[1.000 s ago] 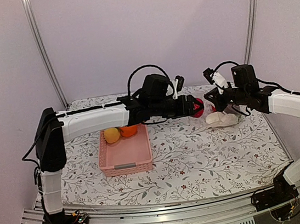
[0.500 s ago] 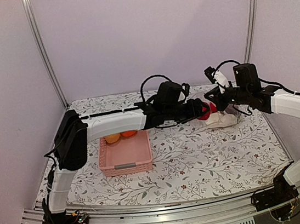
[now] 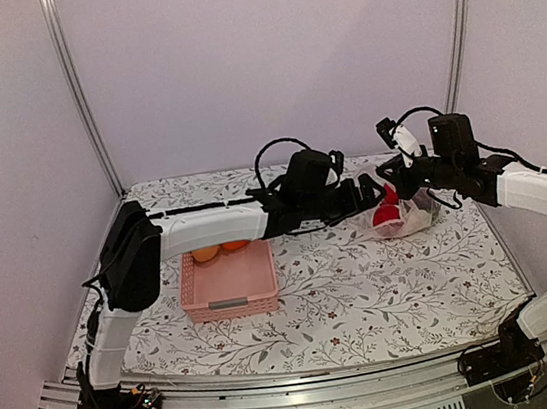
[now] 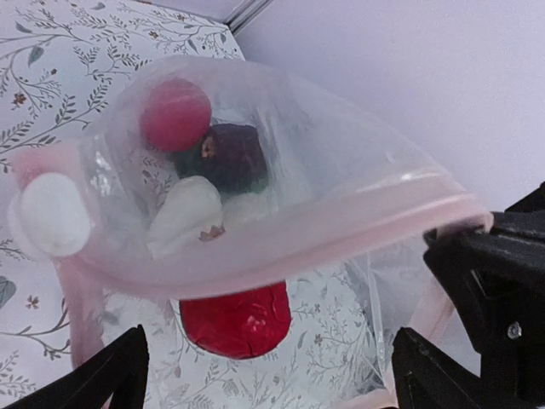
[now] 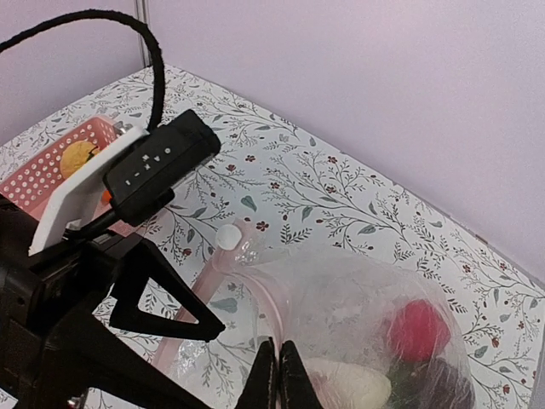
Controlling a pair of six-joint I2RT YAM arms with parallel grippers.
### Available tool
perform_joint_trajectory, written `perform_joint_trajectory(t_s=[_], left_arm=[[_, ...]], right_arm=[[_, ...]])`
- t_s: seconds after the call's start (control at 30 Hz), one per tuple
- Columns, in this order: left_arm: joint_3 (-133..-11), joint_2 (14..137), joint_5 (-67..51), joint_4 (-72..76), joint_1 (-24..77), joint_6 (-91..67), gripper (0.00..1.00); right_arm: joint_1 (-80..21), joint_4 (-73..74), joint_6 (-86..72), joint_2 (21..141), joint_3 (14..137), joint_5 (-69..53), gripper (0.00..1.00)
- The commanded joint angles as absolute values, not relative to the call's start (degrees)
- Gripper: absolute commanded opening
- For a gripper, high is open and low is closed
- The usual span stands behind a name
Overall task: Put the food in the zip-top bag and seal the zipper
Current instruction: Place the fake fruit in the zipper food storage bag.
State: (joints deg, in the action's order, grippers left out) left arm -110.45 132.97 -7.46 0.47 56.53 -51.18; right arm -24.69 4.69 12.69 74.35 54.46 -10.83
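Observation:
The clear zip-top bag (image 3: 403, 216) lies at the back right with its mouth held up. My right gripper (image 5: 278, 368) is shut on the upper mouth edge, by the pale pink zipper (image 4: 341, 243). My left gripper (image 4: 268, 368) stands open at the mouth, nothing between its fingers. A red food piece (image 4: 234, 319) lies just inside the mouth below the zipper. Deeper in the bag are a pink-red ball (image 4: 174, 113), a dark maroon piece (image 4: 232, 156) and a white piece (image 4: 183, 217). The white zipper slider (image 4: 54, 213) sits at the strip's left end.
The pink slatted basket (image 3: 228, 283) stands left of centre, with yellow and orange food (image 3: 221, 249) at its far end under my left arm. The floral cloth (image 3: 365, 283) covers the table. Walls close in at the back and both sides.
My left arm reached right to the bag's mouth, then its gripper opened and let go of the red piece, which now lies inside the mouth. The right gripper kept its hold.

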Motion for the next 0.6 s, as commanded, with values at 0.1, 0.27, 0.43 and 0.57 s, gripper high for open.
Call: perform_joint_trajectory(t_s=[0.1,0.27,0.43,0.57], left_arm=[[-98.8,119.0,-8.5,10.7,58.8,-44.8,1.00],[-93.3,113.2,-7.8,9.0,58.8,-40.9,1.00],[-87.2,108.6,-0.5,4.1,58.8,-36.7,1.00],[-86.3,110.4,4.1,0.8,58.5,-39.3,0.95]], right_arm=[[-24.5,4.2,13.0,75.3,55.1,-8.8,0.00],[-24.6,4.1,13.4,75.6,55.1,-8.5,0.00],[-24.5,4.1,13.7,75.7,55.0,-8.2,0.00],[-24.5,4.1,13.7,75.8,55.0,-8.9,0.00]])
